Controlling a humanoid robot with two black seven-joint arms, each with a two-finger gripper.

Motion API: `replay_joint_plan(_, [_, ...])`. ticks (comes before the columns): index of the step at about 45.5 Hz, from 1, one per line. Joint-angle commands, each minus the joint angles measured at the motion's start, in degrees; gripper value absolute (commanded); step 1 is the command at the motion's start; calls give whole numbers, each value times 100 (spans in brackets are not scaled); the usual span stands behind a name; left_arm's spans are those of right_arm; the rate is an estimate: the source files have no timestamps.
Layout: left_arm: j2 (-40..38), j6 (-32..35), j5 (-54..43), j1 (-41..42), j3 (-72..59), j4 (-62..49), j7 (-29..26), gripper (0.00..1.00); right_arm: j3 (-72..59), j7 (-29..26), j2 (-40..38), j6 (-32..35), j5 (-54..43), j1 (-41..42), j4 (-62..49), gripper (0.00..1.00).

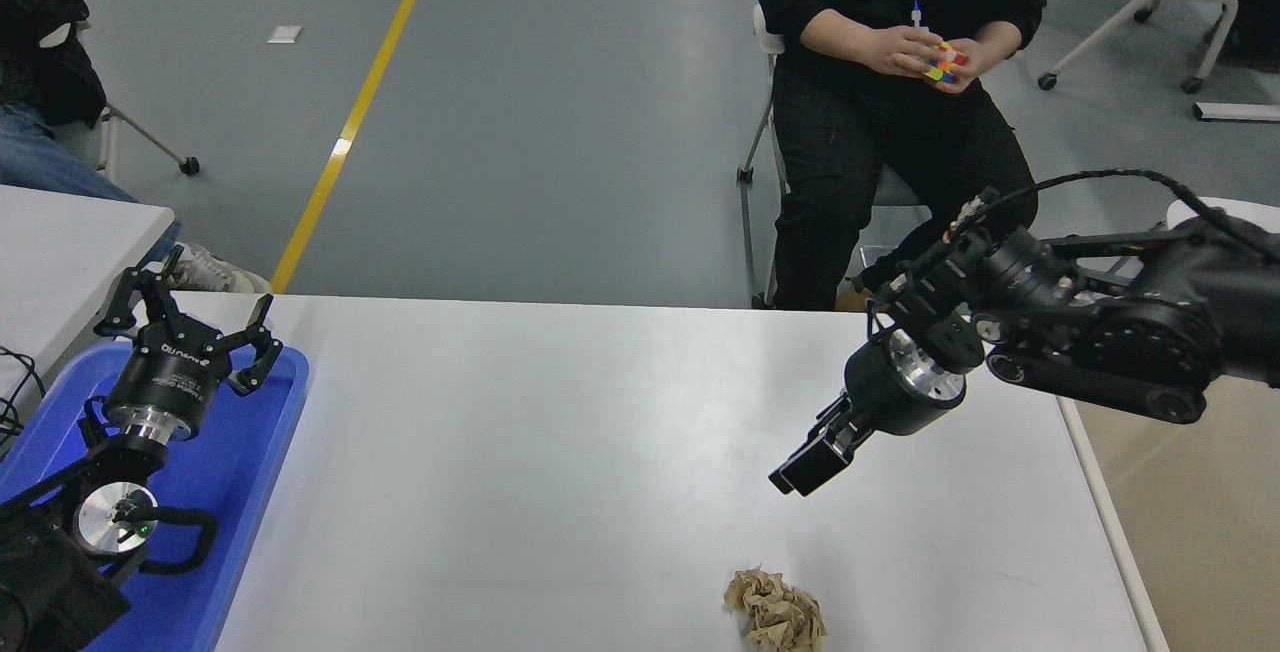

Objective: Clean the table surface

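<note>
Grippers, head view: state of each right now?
Left black gripper: open, empty, parked over the blue plastic tray.
Right black gripper: fingers together, holding nothing, above the white table surface near the crumpled brown paper ball.

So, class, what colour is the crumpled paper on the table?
Light brown paper, clearest in the head view.

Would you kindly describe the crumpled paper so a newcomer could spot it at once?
Start at the table surface and follow its near edge right of centre. The crumpled paper lies there alone, a tan wrinkled ball, the only loose thing on the white top.
</note>
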Motion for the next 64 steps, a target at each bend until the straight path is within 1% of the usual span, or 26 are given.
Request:
replay_joint_plan(1, [7, 0, 0, 0, 0, 0, 0, 100, -397, 2, 365, 66, -112, -226, 35, 99])
replay_joint_plan(10, [-2, 0, 0, 0, 0, 0, 0, 100, -397, -7, 550, 75, -173, -463, 17, 99])
replay_joint_plan(27, [7, 0, 0, 0, 0, 0, 0, 100, 69, -16, 541, -4, -200, -947, -176, 98])
replay_joint_plan(41, [-2, 0, 0, 0, 0, 0, 0, 100, 421, -7, 533, -268, -200, -1404, -668, 98])
replay_joint_plan(49, [-2, 0, 0, 0, 0, 0, 0, 100, 421, -7, 489, -409, -218, -1536, -703, 98])
replay_joint_plan(59, [-2, 0, 0, 0, 0, 0, 0, 100, 430, -7, 462, -716, -411, -1923, -1125, 98])
replay_joint_plan(64, [7, 0, 0, 0, 0, 0, 0, 100, 430, -7, 462, -743, -411, -2002, -1117, 98])
